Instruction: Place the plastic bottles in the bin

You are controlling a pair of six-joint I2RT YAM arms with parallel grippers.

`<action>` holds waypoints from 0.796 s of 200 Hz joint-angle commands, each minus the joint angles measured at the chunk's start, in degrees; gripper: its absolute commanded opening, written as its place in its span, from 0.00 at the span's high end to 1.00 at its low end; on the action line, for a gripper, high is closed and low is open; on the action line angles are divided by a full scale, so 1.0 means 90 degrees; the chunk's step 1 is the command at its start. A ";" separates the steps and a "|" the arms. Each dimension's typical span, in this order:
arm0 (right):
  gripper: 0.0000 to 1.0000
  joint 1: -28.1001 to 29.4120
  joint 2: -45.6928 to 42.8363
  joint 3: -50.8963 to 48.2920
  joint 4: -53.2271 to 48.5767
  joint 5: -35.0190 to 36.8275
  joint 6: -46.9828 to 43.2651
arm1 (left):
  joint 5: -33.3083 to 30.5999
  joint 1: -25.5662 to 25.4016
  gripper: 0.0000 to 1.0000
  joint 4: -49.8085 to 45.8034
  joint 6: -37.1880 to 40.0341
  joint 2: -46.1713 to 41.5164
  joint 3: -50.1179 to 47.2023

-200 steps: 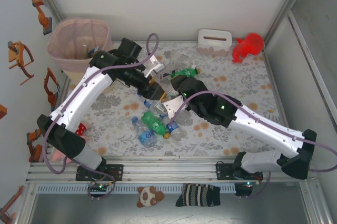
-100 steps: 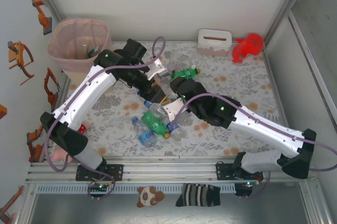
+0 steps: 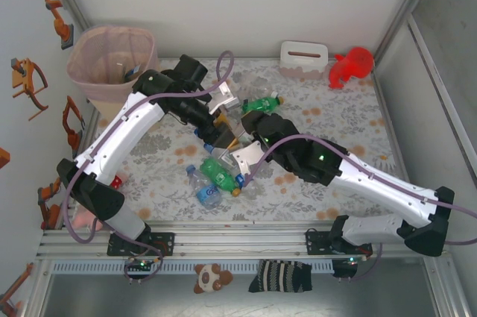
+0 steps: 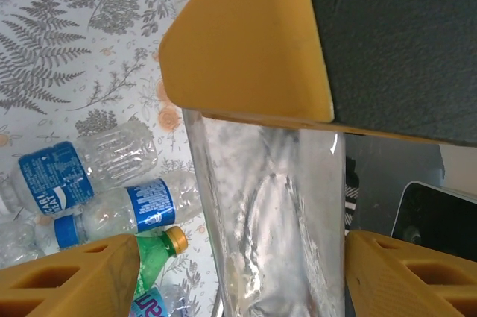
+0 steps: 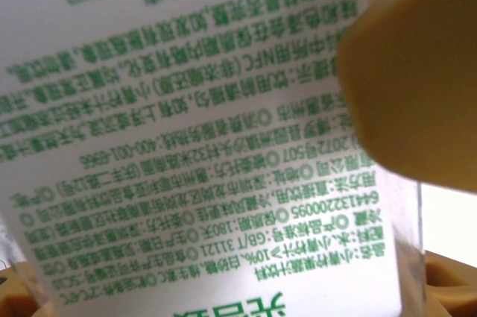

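A clear bottle (image 4: 268, 220) with a white label printed in green (image 5: 186, 145) hangs between both grippers over the table's middle (image 3: 232, 143). My right gripper (image 5: 231, 294) is shut on it, label side close to the camera (image 3: 243, 156). My left gripper (image 4: 242, 257) stands open around the same bottle (image 3: 222, 132), with a gap on its left side. More plastic bottles lie below: two blue-labelled ones (image 4: 56, 179) (image 4: 145, 205) and a green one (image 3: 220, 171). Another green bottle (image 3: 261, 102) lies farther back. The beige bin (image 3: 78, 63) with its pink liner stands at the far left.
A white tissue box (image 3: 303, 57) and a red toy figure (image 3: 350, 65) stand at the back right. A small red block (image 3: 114, 181) lies near the left arm's base. Walls close the table on three sides.
The left arm has barely moved. Its jaws have widened around the bottle. The right gripper keeps its hold and has barely moved.
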 commanded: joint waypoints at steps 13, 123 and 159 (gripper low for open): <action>0.71 0.0027 -0.0072 0.0122 0.0656 0.0105 0.0421 | 0.0423 -0.0224 0.24 -0.0342 0.0392 -0.0047 -0.0056; 0.71 -0.0106 -0.0472 0.0038 0.0551 -0.0411 0.0983 | 0.0706 -0.0349 0.28 -0.0686 0.0605 -0.0305 0.0033; 0.71 -0.0166 -0.0600 -0.0004 0.0493 -0.0369 0.1152 | 0.0628 -0.0346 0.29 -0.0791 0.0599 -0.0678 -0.0073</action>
